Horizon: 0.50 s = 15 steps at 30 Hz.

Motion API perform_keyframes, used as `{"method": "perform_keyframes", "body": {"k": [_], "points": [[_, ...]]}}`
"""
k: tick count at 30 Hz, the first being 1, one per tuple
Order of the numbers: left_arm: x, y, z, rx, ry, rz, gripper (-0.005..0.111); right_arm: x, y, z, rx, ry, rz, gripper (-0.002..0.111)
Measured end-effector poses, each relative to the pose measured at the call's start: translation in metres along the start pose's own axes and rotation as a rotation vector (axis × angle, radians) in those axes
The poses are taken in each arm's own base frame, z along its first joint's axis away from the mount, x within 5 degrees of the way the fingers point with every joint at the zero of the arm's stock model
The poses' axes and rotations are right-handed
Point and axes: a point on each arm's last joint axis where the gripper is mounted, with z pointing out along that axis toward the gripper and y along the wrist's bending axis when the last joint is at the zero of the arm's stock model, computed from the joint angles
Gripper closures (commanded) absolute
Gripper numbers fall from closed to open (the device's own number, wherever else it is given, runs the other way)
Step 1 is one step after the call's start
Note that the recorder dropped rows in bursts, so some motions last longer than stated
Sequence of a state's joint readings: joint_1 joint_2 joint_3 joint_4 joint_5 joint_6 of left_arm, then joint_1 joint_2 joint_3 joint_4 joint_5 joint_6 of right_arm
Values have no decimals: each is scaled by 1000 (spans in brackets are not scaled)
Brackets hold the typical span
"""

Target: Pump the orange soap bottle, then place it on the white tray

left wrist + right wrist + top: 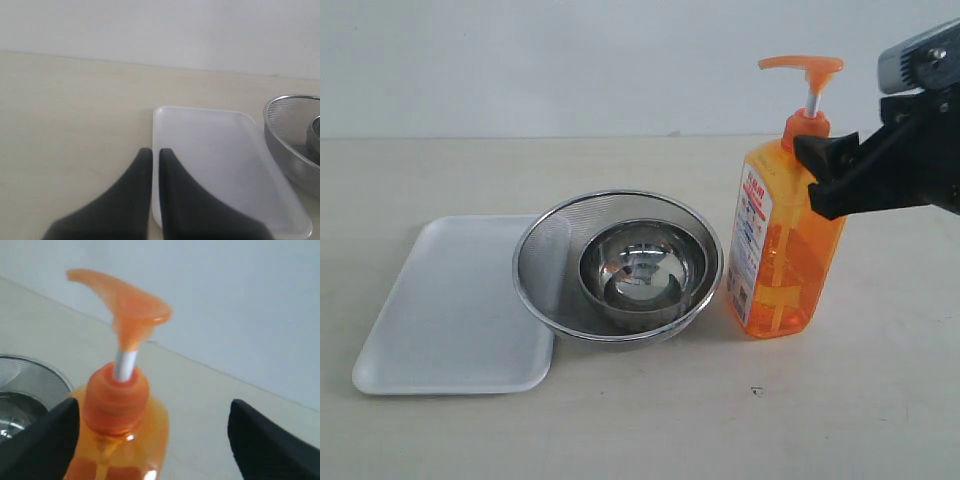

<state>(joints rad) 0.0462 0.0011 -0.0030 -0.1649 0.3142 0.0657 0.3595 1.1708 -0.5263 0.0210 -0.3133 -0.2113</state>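
The steel bowl [595,262] sits nested inside the round mesh strainer [542,250], and the strainer's left rim overlaps the right edge of the white tray [450,310]. Whether it rests on the tray I cannot tell. The tray lies flat on the surface [650,430], its long edges running away from the front.

The orange soap bottle [785,250] stands upright on the surface just right of the strainer, well off the tray, with orange liquid showing through its walls and its pump head raised on the white stem.

Bare surface runs in front of the bottle, the strainer and the tray, and more lies behind them up to the wall [570,60].

My right gripper [155,407] is spread wide at the bottle's shoulder and collar, one finger on each side. One finger is close beside the collar and the other stands well apart; it grips nothing.

My left gripper [154,152] is held short of the tray, pointing nearly level toward its left edge, its fingers drawn together to a thin slit, with nothing between them.
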Motion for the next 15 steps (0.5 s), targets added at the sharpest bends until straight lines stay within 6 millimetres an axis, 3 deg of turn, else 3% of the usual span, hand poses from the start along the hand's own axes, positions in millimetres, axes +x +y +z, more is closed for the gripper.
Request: {"method": "perform_keyframes", "body": {"k": [8, 15], "points": [[0, 0, 0, 0, 0, 0, 102, 1, -1, -25, -7, 134, 163, 28], [0, 0, 0, 0, 0, 0, 102, 12, 10, -32, -76, 268, 208, 28]]}}
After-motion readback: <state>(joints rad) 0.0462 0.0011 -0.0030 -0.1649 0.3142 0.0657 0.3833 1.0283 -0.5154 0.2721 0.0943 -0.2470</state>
